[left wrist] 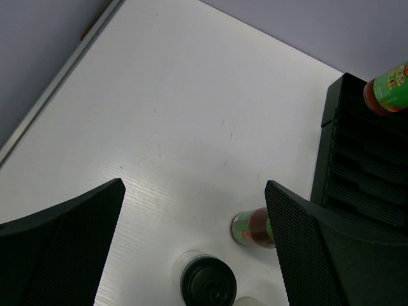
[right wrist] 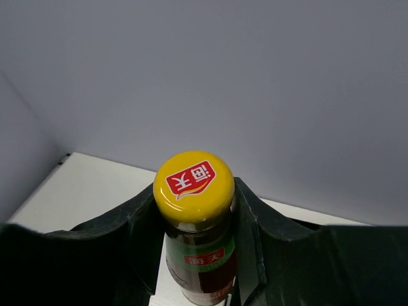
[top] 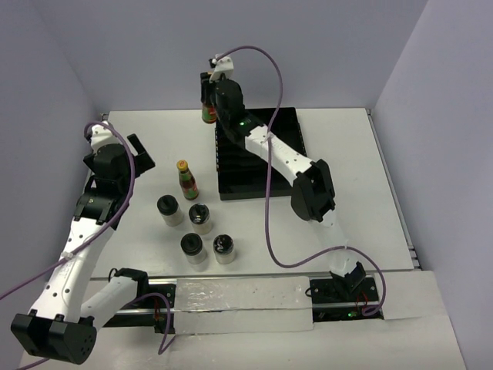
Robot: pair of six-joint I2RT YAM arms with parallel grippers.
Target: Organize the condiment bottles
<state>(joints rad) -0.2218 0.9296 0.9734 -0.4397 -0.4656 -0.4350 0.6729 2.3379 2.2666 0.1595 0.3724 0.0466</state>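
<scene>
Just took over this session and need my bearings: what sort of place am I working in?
Probably a robotics lab test cell, not a kitchen: a plain white table boxed in by blank walls, with a purple cable trailing loose off the right arm.

Top of sauce bottle (right wrist: 196,223) cut off; jar (left wrist: 207,280) partly cropped.

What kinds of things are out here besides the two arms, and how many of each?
Slim sauce bottles: 2
Squat black-lidded jars: 4
Black slotted tray: 1
Total: 7
</scene>
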